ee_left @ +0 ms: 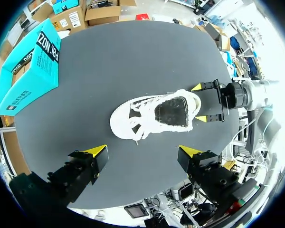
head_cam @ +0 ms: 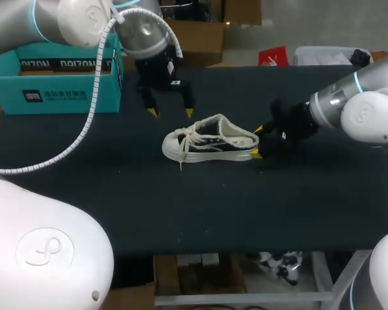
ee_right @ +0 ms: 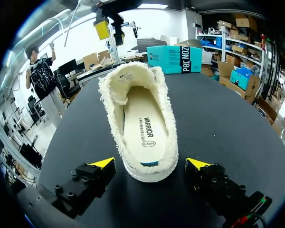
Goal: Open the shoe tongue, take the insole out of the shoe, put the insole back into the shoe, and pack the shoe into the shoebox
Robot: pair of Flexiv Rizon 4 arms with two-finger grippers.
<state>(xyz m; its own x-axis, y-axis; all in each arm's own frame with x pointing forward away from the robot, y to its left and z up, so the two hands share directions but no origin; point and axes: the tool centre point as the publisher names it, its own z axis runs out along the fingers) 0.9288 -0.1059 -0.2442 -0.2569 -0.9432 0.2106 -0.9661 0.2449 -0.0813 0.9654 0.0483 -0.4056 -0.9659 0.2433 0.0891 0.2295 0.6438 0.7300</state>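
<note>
The left gripper (head_cam: 171, 112) hangs pointing straight down from its arm, fingers spread wide. The right gripper (head_cam: 256, 141) lies low and slanted, reaching toward the middle, fingers likewise parted.

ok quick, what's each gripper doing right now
Left gripper: open, empty, above the shoe.
Right gripper: open, straddling the shoe's heel, not gripping it.

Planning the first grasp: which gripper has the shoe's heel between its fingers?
The right gripper: its open fingers flank the heel of the shoe, while the left gripper hovers above it.
</note>
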